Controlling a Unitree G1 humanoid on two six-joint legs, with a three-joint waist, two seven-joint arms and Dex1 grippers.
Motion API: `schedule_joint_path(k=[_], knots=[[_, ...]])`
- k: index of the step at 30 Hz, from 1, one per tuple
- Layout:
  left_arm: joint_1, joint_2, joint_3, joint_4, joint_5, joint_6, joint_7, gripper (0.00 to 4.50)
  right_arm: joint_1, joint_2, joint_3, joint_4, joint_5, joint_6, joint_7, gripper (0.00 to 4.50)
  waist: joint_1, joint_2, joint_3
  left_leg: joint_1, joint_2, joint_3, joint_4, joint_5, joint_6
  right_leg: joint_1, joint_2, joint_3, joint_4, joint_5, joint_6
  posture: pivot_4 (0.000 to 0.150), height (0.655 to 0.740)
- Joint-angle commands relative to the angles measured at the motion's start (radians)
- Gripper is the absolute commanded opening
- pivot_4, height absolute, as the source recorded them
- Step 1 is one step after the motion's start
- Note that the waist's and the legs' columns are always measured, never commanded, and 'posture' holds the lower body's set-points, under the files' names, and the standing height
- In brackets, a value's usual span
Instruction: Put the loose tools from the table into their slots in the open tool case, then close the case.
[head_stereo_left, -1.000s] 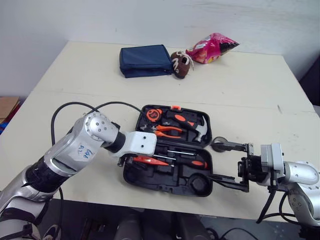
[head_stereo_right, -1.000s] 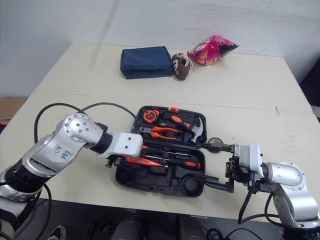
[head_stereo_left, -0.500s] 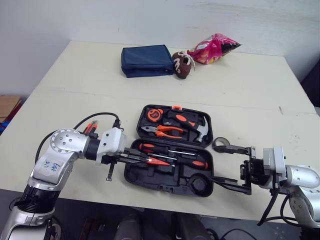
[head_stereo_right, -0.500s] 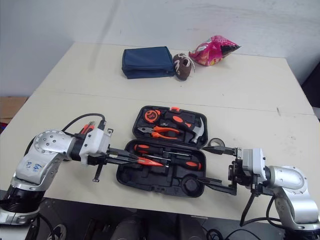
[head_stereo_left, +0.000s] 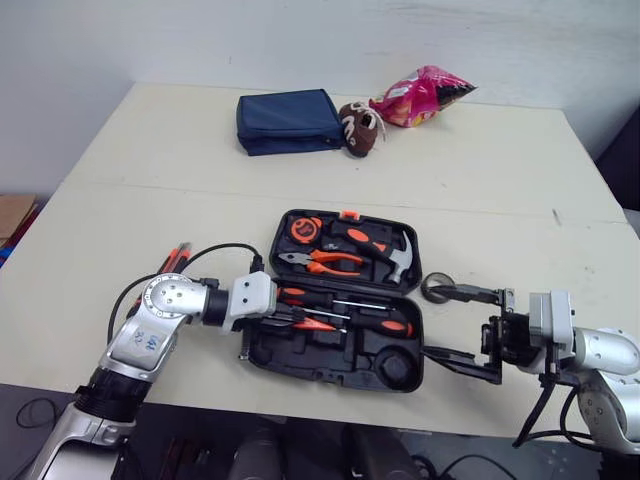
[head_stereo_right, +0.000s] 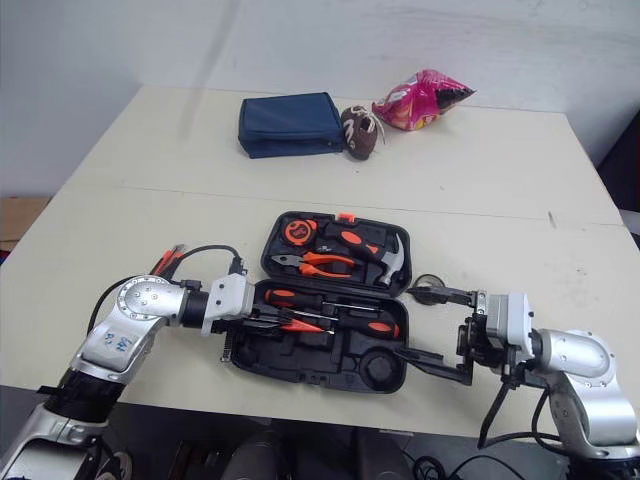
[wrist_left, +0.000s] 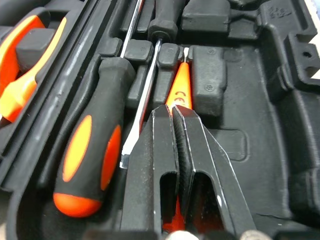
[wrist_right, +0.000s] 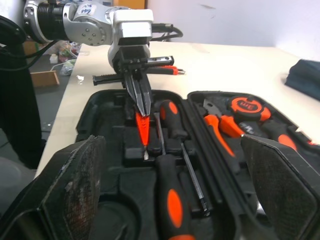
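The black tool case (head_stereo_left: 340, 355) lies open in the middle of the table. Its lid half holds a tape measure (head_stereo_left: 305, 228), orange pliers (head_stereo_left: 325, 263) and a hammer (head_stereo_left: 385, 248). Two black-and-orange screwdrivers (head_stereo_left: 385, 325) lie in the near half. My left gripper (head_stereo_left: 300, 318) reaches in from the left, shut, its tips (wrist_left: 172, 107) resting on a flat orange tool (wrist_left: 181, 87) beside the screwdrivers. My right gripper (head_stereo_left: 462, 328) stands wide open just right of the case. A grey tape roll (head_stereo_left: 435, 288) lies by its far finger.
An orange-and-black loose tool (head_stereo_left: 172, 262) lies on the table just beyond my left arm. At the back are a blue pouch (head_stereo_left: 290, 122), a small brown shoe and a pink snack bag (head_stereo_left: 422, 95). The table's front edge is close below the case.
My left arm has dropped from above the case to low over the table, then slid its shut fingers back into the near half. The right gripper has stayed put.
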Motion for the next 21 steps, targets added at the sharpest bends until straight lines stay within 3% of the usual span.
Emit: schedule_joint_path(k=[1,8,15,18,21], knots=[[-0.001,0.018,-0.051,0.034,0.075,-0.026,0.001,0.05,-0.008,0.001,-0.015,-0.014,0.011,-0.005,-0.006,4.50,0.000,0.000,0.000,0.000,0.000,0.000,0.000,0.000,0.000,0.000,0.000,0.000,0.000,0.000,0.000,0.150,0.7400],[0.027,0.035,-0.108,0.067,0.176,-0.050,0.046,0.05,-0.006,-0.007,-0.028,0.003,0.000,-0.010,-0.007,4.50,0.000,0.001,-0.003,0.007,0.000,0.000,-0.001,0.000,0.000,0.007,0.000,0.000,-0.002,0.000,0.000,0.150,0.7400],[0.066,0.038,-0.089,0.051,0.150,-0.136,0.060,0.05,-0.001,-0.004,-0.043,0.016,-0.004,-0.027,-0.016,4.50,0.000,0.003,-0.005,0.008,0.000,0.000,-0.002,0.000,0.001,0.008,0.000,0.000,-0.002,0.000,0.000,0.150,0.7400],[0.081,0.009,-0.003,0.049,0.082,-0.249,0.099,0.05,0.013,-0.005,-0.060,0.015,-0.013,-0.031,-0.040,4.50,-0.001,0.004,-0.006,0.007,0.000,0.000,-0.002,0.000,0.001,0.008,0.000,0.000,-0.003,0.000,0.000,0.150,0.7400],[0.086,-0.002,0.140,-0.012,-0.094,-0.193,0.100,0.05,0.022,-0.019,-0.093,0.025,-0.021,-0.040,-0.053,4.50,-0.001,0.003,-0.005,0.006,0.001,0.000,-0.002,0.000,0.001,0.006,0.000,0.000,-0.002,0.000,0.000,0.150,0.7400]])
